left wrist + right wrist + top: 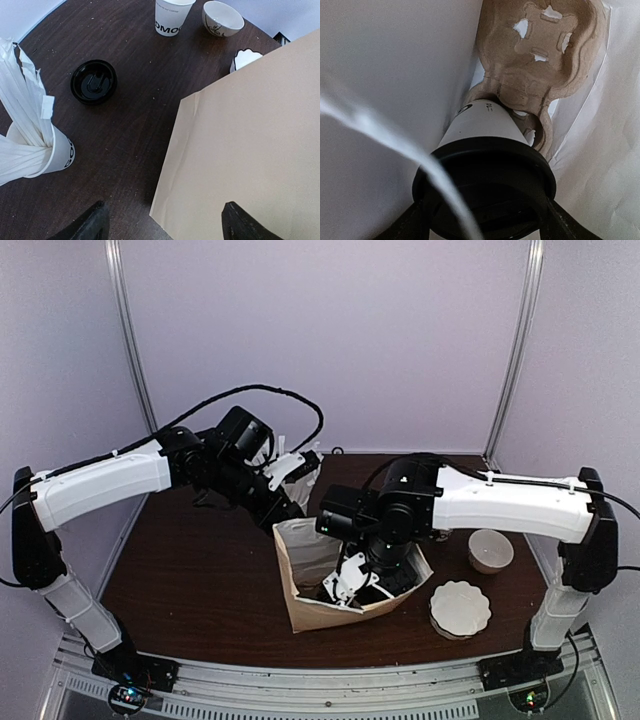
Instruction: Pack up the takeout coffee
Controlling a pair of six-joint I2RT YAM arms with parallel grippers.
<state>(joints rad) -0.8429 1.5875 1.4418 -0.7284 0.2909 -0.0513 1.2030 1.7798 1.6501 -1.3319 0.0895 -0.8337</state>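
Right wrist view: the right end effector (482, 220) grips the lidded coffee cup (480, 125) inside the bag (310, 610) by the desk's (200, 570) near edge. It is best lowered straight into the cardboard tray (535, 55). The left end effector (165, 222) stands wide.

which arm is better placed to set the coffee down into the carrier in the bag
Right. The right gripper is inside the bag, closed on the coffee cup at its black lid, the cup's base at the cardboard carrier. The left gripper is open outside the bag, holding nothing.
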